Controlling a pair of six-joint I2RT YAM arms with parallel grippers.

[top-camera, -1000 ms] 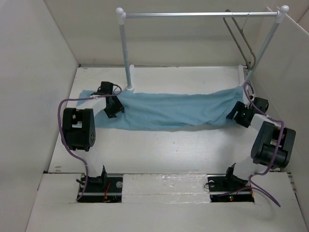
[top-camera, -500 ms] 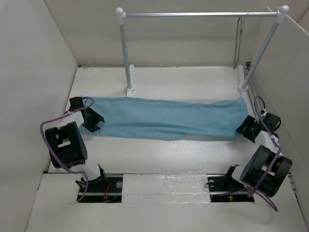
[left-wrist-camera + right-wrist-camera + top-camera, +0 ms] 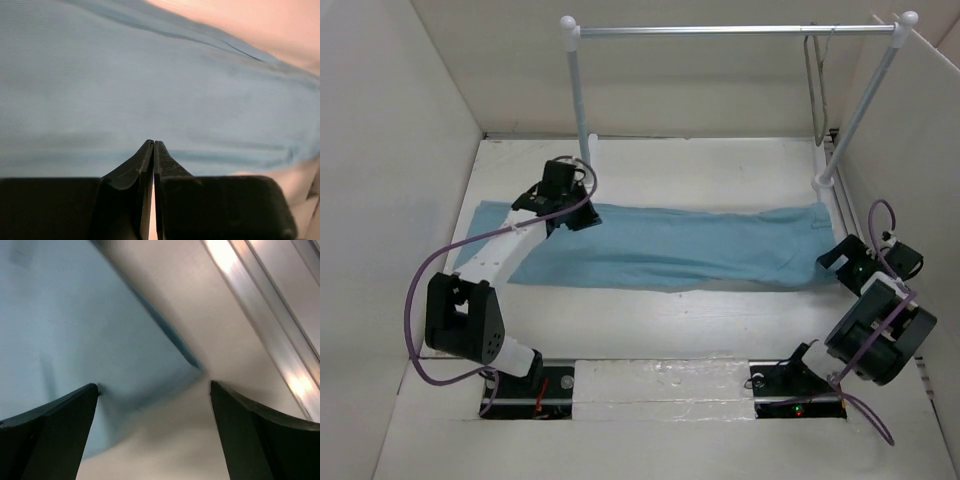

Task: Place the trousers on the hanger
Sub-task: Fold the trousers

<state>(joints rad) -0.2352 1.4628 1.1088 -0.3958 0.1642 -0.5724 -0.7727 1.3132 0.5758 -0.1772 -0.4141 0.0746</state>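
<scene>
Lying flat on the white table, the trousers; the hanger hangs on the rail behind. Left gripper pinched closed, holding nothing; right gripper spread wide over the trousers' corner.

The left arm and right arm have blocky black joint housings, white links and a looping purple cable. The left gripper has matte black, tapered fingers.

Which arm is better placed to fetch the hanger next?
Probably right. The hanger hangs at the right end of the rail, nearer the open right end effector; the left end effector is shut over the trousers.
</scene>
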